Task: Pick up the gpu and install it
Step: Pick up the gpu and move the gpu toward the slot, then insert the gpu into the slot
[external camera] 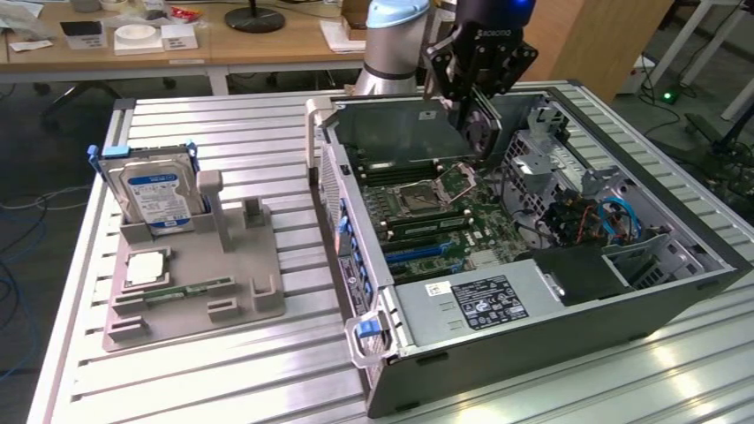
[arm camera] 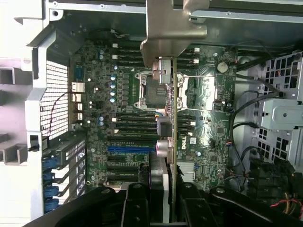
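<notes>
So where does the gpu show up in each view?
Exterior view: the gpu is in the upper middle, hanging nearly edge-on from the gripper.
Wrist view: the gpu is a thin edge-on strip crossing in front of the CPU socket.
Shared landmark: the CPU socket, just below the card in the exterior view.

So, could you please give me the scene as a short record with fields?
held: thin flat expansion card with silver metal bracket, clamped edge-on in the black gripper
card position: over the green motherboard, by the processor socket
case: open black computer case, lying on its side
on grey holder: silver hard drive with blue label, small green memory stick
</notes>
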`<state>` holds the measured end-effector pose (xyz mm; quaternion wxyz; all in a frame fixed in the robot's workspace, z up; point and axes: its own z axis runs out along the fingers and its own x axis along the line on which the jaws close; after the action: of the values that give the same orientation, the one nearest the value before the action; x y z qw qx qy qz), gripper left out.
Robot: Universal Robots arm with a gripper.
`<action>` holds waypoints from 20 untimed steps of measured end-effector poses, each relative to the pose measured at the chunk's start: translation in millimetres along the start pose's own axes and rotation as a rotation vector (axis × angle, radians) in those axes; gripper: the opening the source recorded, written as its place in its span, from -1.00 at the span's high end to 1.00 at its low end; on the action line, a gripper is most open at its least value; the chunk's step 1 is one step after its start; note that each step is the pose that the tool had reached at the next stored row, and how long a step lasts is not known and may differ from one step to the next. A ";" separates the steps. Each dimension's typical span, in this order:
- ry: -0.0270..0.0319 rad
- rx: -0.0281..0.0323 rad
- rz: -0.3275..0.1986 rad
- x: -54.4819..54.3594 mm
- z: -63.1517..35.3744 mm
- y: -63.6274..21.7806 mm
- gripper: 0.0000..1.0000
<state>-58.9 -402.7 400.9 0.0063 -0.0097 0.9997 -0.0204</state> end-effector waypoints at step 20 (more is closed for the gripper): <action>-0.0002 0.0000 -0.006 -11.5 0.3 -0.2 0.44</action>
<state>-47.4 -402.7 400.7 0.0063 -0.0129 0.9997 -0.0204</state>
